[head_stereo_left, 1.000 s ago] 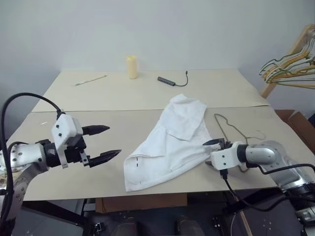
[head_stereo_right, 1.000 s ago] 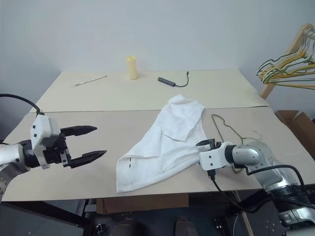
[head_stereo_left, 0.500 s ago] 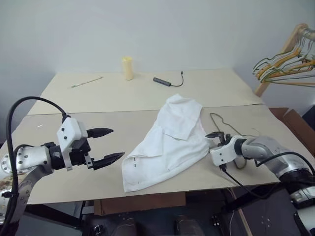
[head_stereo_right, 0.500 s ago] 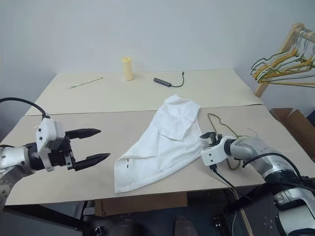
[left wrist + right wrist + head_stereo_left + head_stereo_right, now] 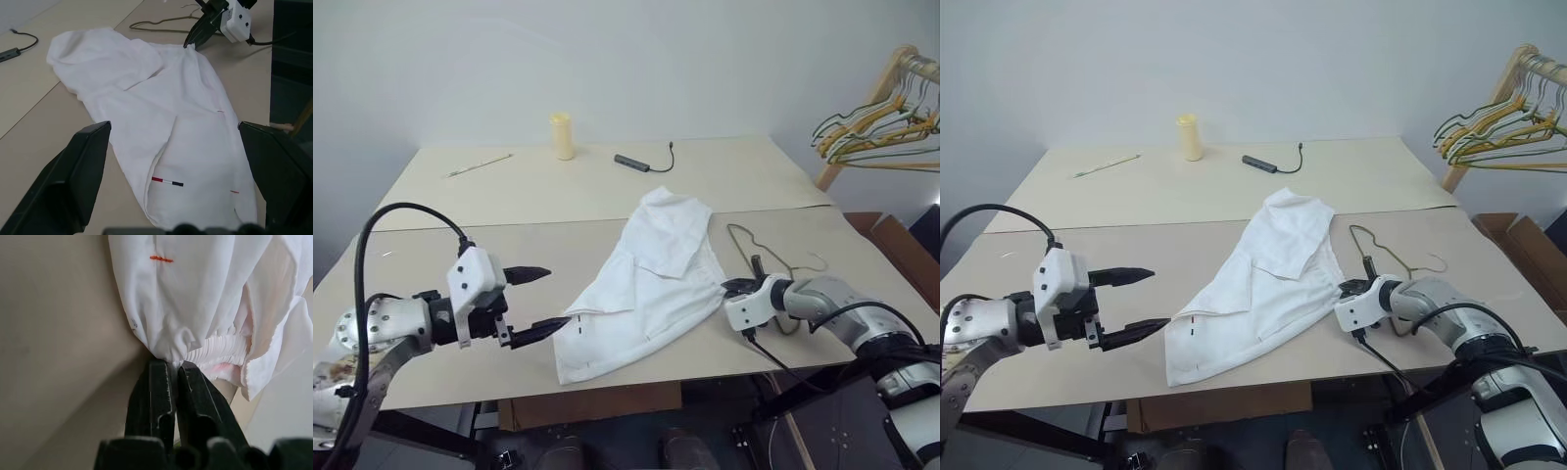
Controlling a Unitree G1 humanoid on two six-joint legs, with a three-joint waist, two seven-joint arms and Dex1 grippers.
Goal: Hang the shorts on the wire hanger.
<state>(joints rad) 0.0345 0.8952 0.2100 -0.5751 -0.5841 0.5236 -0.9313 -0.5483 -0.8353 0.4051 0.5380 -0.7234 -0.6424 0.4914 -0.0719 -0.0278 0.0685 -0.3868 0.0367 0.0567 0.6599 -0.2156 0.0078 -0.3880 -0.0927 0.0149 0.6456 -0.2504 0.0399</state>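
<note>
The shorts lie crumpled on the tan surface, spread from about the centre toward 7 o'clock, with the folded upper part reaching toward 12 o'clock. The right hand sits at the cloth's 3 o'clock edge; in the right wrist view its two black fingers are pressed together on the gathered elastic waistband, pinching a small fold of white cloth where a faint pink tint shows. The wire hanger lies flat on the surface just beyond the right hand, toward 1 o'clock from it, beside the shorts and not under them as far as can be seen. The left hand hovers at the 9 o'clock side of the shorts, its fingers spread wide and holding nothing, tips close to the cloth's lower hem. A short dark mark shows near that hem. Far back on the surface stand a yellow cylinder and a dark cable. Bunched hangers hang at 2 o'clock.
</note>
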